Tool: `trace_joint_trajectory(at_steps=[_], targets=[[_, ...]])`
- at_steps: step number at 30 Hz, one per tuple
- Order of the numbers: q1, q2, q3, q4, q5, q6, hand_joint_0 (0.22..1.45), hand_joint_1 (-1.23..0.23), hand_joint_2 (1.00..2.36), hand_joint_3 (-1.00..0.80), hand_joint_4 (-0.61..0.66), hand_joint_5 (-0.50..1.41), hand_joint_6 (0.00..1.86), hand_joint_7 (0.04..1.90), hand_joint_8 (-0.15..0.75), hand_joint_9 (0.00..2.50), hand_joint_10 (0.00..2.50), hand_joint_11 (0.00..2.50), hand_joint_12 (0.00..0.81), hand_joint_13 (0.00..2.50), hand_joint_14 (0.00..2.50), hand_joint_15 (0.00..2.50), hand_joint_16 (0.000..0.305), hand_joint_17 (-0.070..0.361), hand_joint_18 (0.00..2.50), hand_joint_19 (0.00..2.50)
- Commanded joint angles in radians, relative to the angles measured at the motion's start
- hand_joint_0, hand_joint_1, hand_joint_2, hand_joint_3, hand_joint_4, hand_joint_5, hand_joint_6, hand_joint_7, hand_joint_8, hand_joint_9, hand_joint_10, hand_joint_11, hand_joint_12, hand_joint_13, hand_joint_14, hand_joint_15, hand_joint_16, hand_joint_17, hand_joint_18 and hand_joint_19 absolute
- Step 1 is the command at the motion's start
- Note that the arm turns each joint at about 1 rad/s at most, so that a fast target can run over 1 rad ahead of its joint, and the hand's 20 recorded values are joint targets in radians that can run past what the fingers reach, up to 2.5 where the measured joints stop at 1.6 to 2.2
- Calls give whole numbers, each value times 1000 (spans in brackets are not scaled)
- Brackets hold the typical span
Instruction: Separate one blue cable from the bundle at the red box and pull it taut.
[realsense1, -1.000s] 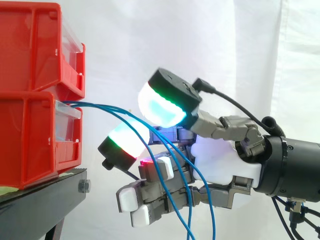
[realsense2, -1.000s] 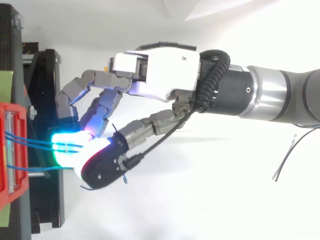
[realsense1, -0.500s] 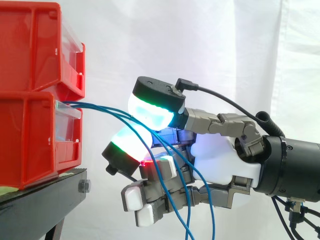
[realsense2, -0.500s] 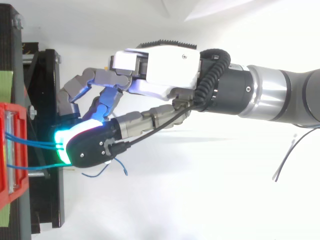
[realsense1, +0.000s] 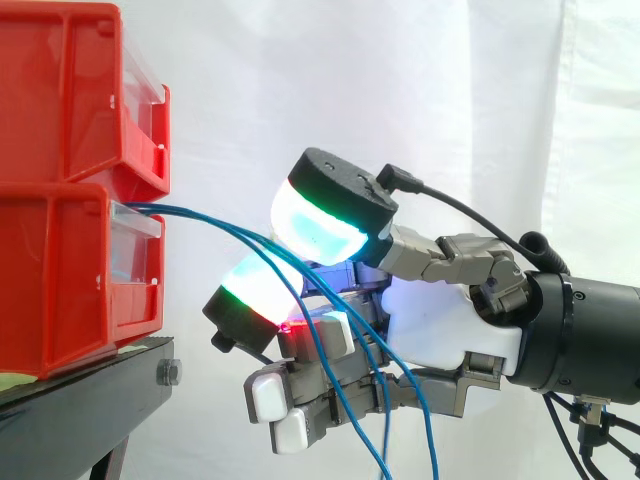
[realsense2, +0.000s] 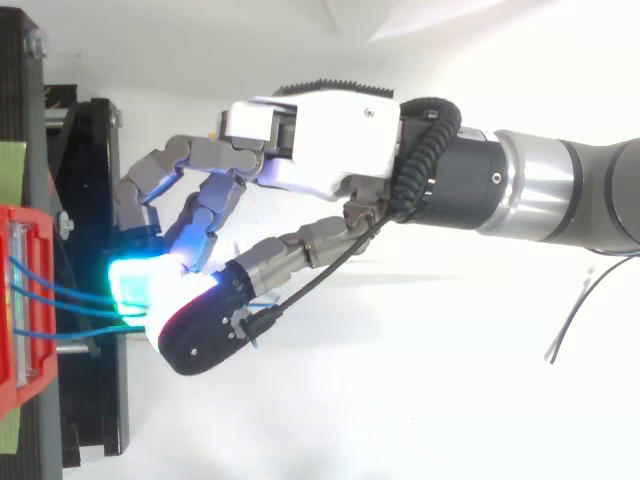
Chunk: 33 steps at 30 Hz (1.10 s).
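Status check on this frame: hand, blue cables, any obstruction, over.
Hand at the blue cables, grip unconfirmed. Cables leave red box bunched, sagging, none taut. No obstruction seen.

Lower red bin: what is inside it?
Blue cables come out over the clear front of the lower red bin. Their ends inside are hidden by its red wall.

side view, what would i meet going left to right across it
red bins → blue cables running out of the lower bin's front → hand → arm at the right edge
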<state>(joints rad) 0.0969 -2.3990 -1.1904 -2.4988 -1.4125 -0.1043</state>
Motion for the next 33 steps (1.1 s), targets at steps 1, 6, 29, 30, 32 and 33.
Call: trace_joint_trajectory(at_steps=[1,6,29,30,32,33], targets=[[0,1,0,0,1,0,637,-632,1000,-500,214,-166,909,1071,359,1173,21,1219,387,945,20,554,44,99,855,598],[3,0,0,0,3,0,634,-620,1000,-499,205,-157,906,1088,357,1199,21,1228,385,954,20,562,44,100,863,608],[9,0,0,-12,18,9,713,-901,1020,-171,-3,-178,932,1149,355,1161,23,1237,389,946,20,565,45,102,882,586],[9,0,0,-12,17,9,758,-926,1019,-229,10,-181,935,1191,350,1156,21,1234,384,946,22,564,45,101,879,585],[9,0,0,-14,17,9,800,-931,1012,-350,-6,-181,942,1138,351,1163,22,1242,379,945,22,563,44,99,874,580],[9,0,0,-14,18,9,817,-937,1004,-442,17,-178,940,1164,346,1172,23,1241,376,947,20,563,44,98,873,579]])
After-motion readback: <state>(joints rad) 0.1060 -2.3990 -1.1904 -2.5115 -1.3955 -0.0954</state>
